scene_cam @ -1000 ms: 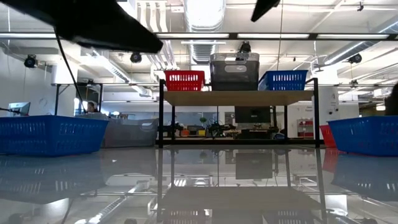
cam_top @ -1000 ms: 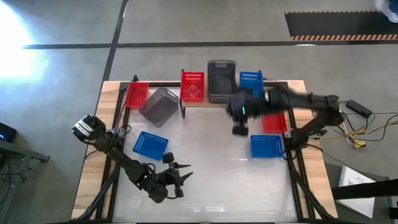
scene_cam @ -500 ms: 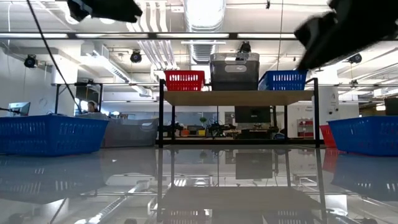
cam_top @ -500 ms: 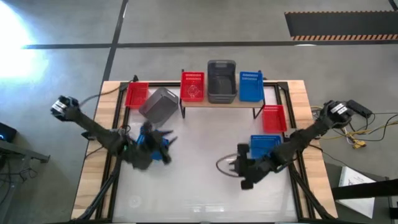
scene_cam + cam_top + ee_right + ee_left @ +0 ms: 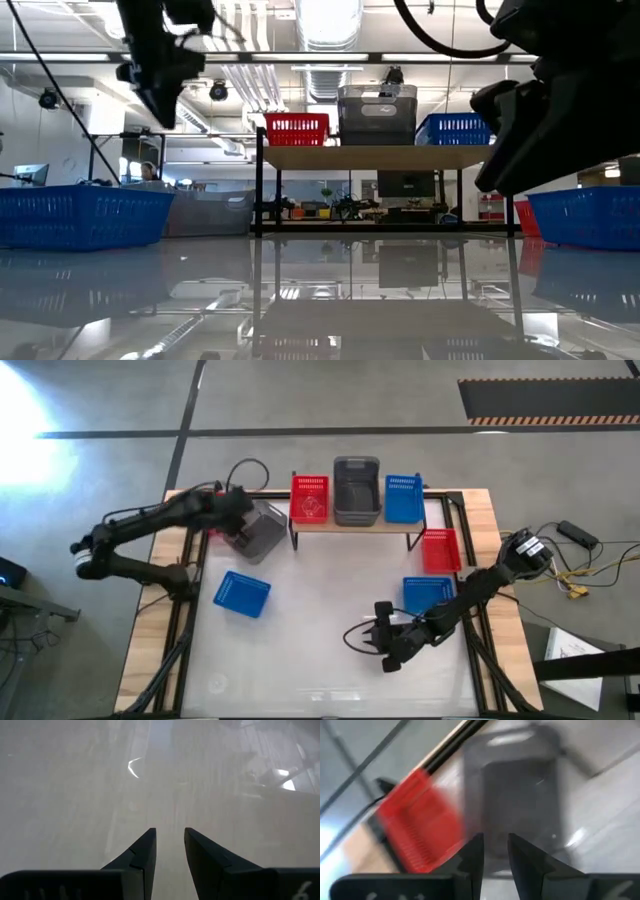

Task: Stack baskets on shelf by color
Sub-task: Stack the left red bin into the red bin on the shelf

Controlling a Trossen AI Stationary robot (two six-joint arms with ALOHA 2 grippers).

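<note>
The shelf (image 5: pixel 350 522) stands at the table's far edge. It carries a red basket (image 5: pixel 309 498), a taller dark grey stack (image 5: pixel 356 490) and a blue basket (image 5: pixel 404 498). At the far left a dark grey basket (image 5: pixel 520 805) lies askew on the table beside a red one (image 5: pixel 415 830). My left gripper (image 5: pixel 493 842) hovers above these two, narrowly open with nothing between its fingers. My right gripper (image 5: pixel 169 834), also narrowly open and holding nothing, hangs low over bare table at the near right (image 5: pixel 372 642).
A blue basket (image 5: pixel 242 593) lies on the table's left half. A red basket (image 5: pixel 440 550) and a blue basket (image 5: pixel 428 593) lie at the right, beside my right arm. The middle of the white tabletop (image 5: pixel 330 590) is bare.
My left gripper has swung from the table's near left, up and toward the far edge, and now hangs over the grey basket at the far left. My right gripper has come from just in front of the shelf toward the near edge and down, close to the table.
</note>
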